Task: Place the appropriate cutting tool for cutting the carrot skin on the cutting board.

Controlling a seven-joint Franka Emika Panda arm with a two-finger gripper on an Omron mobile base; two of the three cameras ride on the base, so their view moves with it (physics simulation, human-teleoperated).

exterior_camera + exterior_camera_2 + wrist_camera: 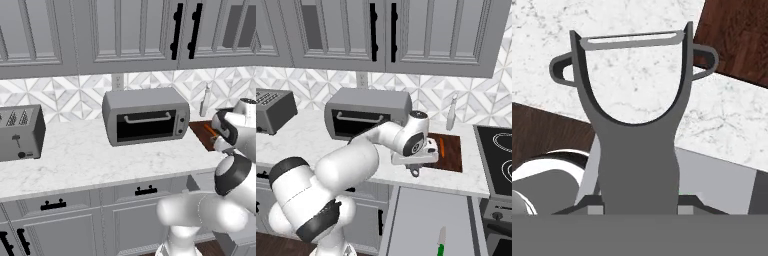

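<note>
Dark grey peeler [634,125] was held clamped in the gripper [639,202], seemingly just short of the cutting board [452,152], ready for placing beside the carrot [442,146].

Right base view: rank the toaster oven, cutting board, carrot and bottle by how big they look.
1. toaster oven
2. cutting board, partly hidden by the arm
3. bottle
4. carrot

The bottle stands farther back than the carrot, so their order is less sure.

Arm [351,160] fwd, bent; gripper [415,171] down, clamped on peeler [634,115].
</note>
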